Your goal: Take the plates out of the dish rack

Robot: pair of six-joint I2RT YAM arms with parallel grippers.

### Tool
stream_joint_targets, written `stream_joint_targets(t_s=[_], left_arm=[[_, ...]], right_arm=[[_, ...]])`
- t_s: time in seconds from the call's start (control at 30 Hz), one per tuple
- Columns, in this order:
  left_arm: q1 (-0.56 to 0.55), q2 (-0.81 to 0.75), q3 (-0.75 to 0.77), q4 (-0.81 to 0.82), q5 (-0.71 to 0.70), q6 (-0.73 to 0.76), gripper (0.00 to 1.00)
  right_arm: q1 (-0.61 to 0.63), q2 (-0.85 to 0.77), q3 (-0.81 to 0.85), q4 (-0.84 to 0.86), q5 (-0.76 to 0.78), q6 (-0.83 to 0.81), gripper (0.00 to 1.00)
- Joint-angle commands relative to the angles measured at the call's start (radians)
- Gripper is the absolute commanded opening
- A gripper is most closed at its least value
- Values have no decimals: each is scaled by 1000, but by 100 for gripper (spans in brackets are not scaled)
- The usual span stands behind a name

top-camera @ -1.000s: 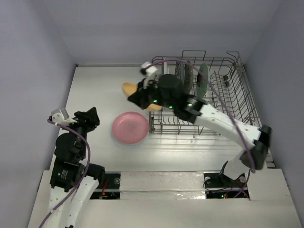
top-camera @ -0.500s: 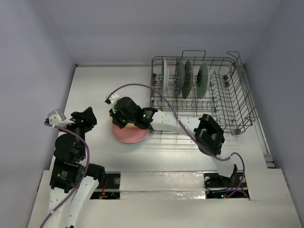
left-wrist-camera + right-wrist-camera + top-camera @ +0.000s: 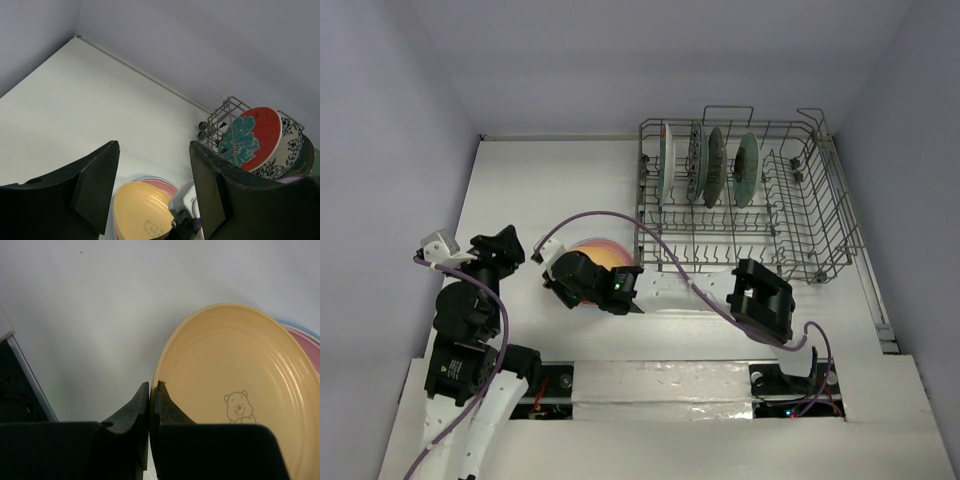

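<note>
My right gripper [image 3: 578,284] [image 3: 153,386] is shut on the near left rim of an orange-yellow plate [image 3: 606,254] [image 3: 235,385] with a bear drawing. That plate lies tilted over a pink plate [image 3: 309,346] [image 3: 161,183], and a light blue rim [image 3: 299,327] shows beneath. Several plates [image 3: 716,166] stand upright at the back of the grey wire dish rack [image 3: 798,215] [image 3: 216,120]; the nearest in the left wrist view is red with a teal flower [image 3: 252,137]. My left gripper [image 3: 506,246] [image 3: 153,147] hangs open at the left, holding nothing and apart from the stack.
The rack fills the right back of the white table [image 3: 540,190], its front rows bare of plates. Grey walls close the left, back and right. My right arm [image 3: 760,295] stretches across in front of the rack.
My right arm has carried the orange-yellow plate away from the rack, left and toward the near edge, down onto the pink plate. My left arm has hardly moved.
</note>
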Motion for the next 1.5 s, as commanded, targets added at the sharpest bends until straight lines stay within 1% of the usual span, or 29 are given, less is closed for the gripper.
stream_joint_targets(t_s=[0.0, 0.1, 0.13, 0.23, 0.27, 0.37, 0.4, 0.43, 0.53, 0.6, 0.63, 0.67, 0.7, 0.73, 0.83, 0.93, 0.97, 1.0, 1.07, 1.23, 1.33, 1.37, 1.43, 1.47], left_arm=[[6, -5, 31, 33, 11, -3, 55], [6, -6, 29, 30, 14, -3, 55], [6, -8, 28, 28, 17, -3, 55], [6, -11, 28, 27, 19, -4, 55], [6, -14, 28, 27, 19, -4, 55], [6, -17, 28, 24, 22, -3, 55], [6, -16, 28, 22, 20, -4, 55], [6, -19, 28, 19, 20, -3, 55], [6, -20, 28, 21, 23, -3, 55], [6, -17, 28, 22, 25, -3, 55], [6, -16, 28, 22, 26, -1, 55], [6, -16, 28, 24, 28, -3, 55], [6, -17, 26, 24, 28, -1, 55], [6, -17, 26, 21, 28, -1, 55], [6, -17, 26, 19, 31, -4, 55], [6, -14, 23, 19, 43, -3, 55], [6, -11, 23, 22, 48, -3, 55], [6, -9, 22, 25, 53, -1, 56], [6, -5, 20, 28, 60, -1, 56], [6, 3, 19, 24, 63, 1, 56], [6, 6, 19, 28, 69, 2, 56], [6, 9, 19, 30, 71, 2, 56], [6, 10, 17, 30, 74, 1, 56], [6, 10, 17, 31, 76, 2, 56]], right_arm=[[6, -57, -49, 17, 80, 72, 0], [17, -79, -93, 11, 120, 85, 0], [17, -94, -107, 17, 121, 90, 5], [17, -108, -125, -4, 123, 107, 27], [17, -120, -125, -22, 125, 116, 41], [17, -157, -150, -32, 140, 128, 62], [17, -192, -159, -35, 149, 130, 65], [17, -212, -173, -41, 155, 133, 66], [17, -307, -213, -52, 215, 142, 64], [-3, -372, -221, -87, 258, 157, 52], [-14, -392, -227, -99, 266, 165, 41], [-26, -412, -246, -116, 276, 179, 11], [-61, -429, -257, -124, 292, 188, 2], [-81, -459, -270, -134, 295, 199, 0], [-136, -498, -313, -171, 336, 239, 0], [-178, -530, -334, -220, 385, 282, 29], [-190, -530, -337, -234, 390, 292, 50], [-202, -524, -340, -237, 369, 296, 56], [-222, -509, -348, -228, 341, 296, 61], [-232, -469, -362, -210, 306, 288, 58], [-232, -478, -380, -223, 313, 286, 48], [-232, -487, -398, -230, 321, 289, 43], [-241, -528, -426, -233, 330, 288, 38], [-241, -545, -440, -236, 332, 291, 34]])
